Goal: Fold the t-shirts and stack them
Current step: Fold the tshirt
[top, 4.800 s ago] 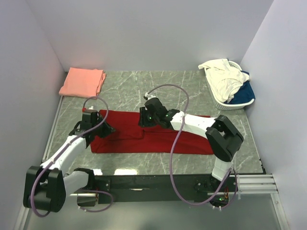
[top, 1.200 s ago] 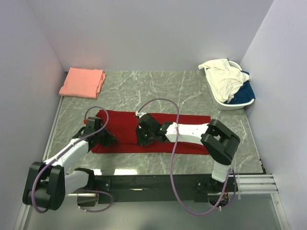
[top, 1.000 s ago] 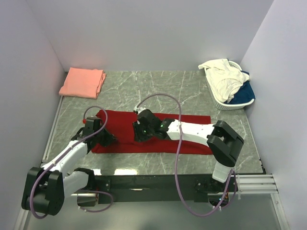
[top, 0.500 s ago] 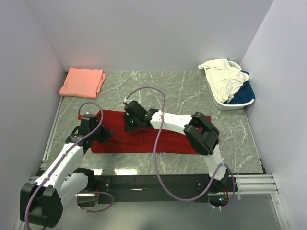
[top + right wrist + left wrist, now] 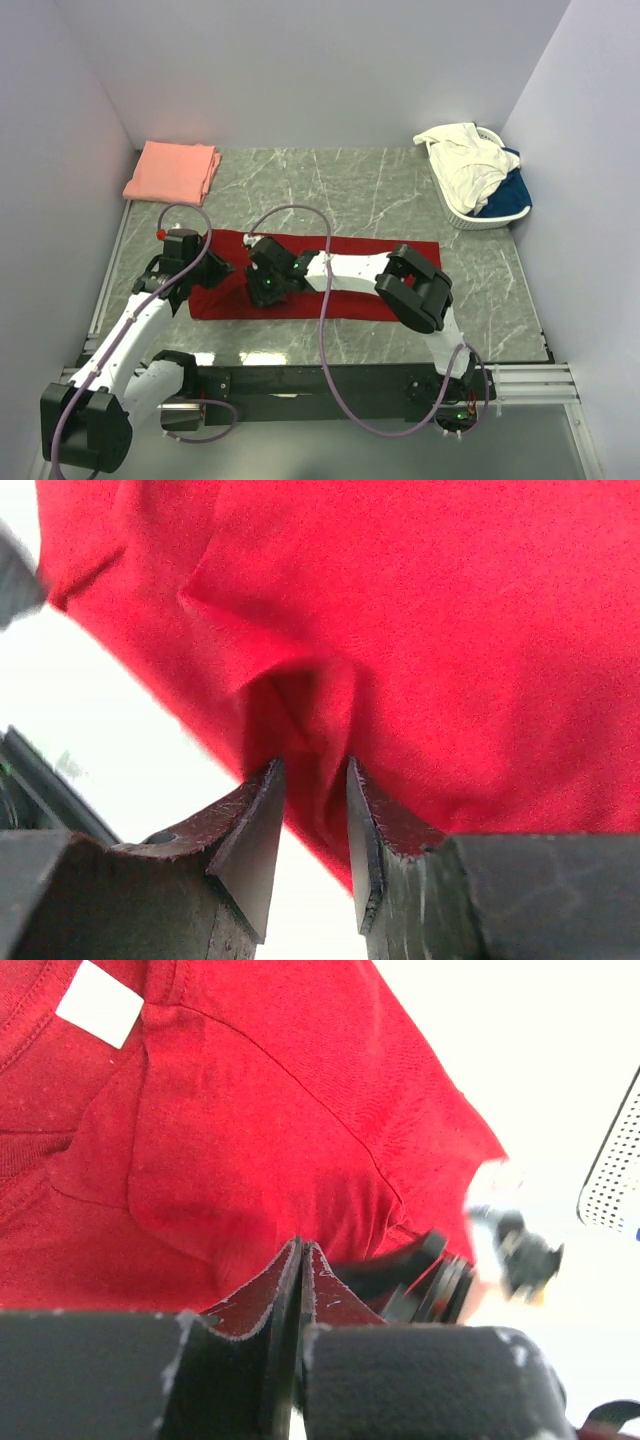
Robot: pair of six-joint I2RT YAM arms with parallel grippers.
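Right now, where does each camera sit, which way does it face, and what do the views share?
Top external: above and behind the arm bases, looking down on the table; both arms show, left hand and right hand over the red t-shirt.
Left wrist: on the left arm, looking along the left fingers, shut on nothing, toward the white neck label.
Right wrist: on the right arm, looking along the right fingers, which are part open over bunched red cloth.
Shared: all three see the red t-shirt.
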